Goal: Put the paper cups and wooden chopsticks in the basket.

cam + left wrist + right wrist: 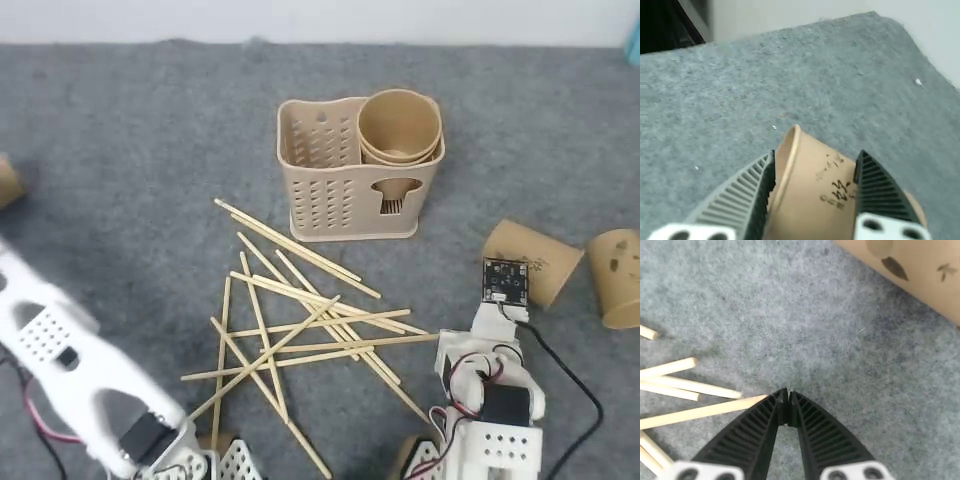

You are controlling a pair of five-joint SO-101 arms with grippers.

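A perforated beige basket (322, 190) stands upright at the back middle, with two stacked paper cups (400, 125) in its right compartment. Several wooden chopsticks (300, 330) lie criss-crossed in front of it. Two paper cups (532, 262) (615, 275) lie on their sides at the right. My left gripper (815, 155) is part open around another paper cup (815, 192), one finger on each side of its wall. My right gripper (788, 407) is shut and empty, its tips on the carpet beside a chopstick end (700, 410), with a lying cup (912, 275) farther off.
Grey carpet covers the table. The paper cup (7, 182) at my left gripper lies at the far left edge. The white left arm (70, 370) fills the near left corner, and the right arm (490, 400) stands near the front right with its cable trailing beside it.
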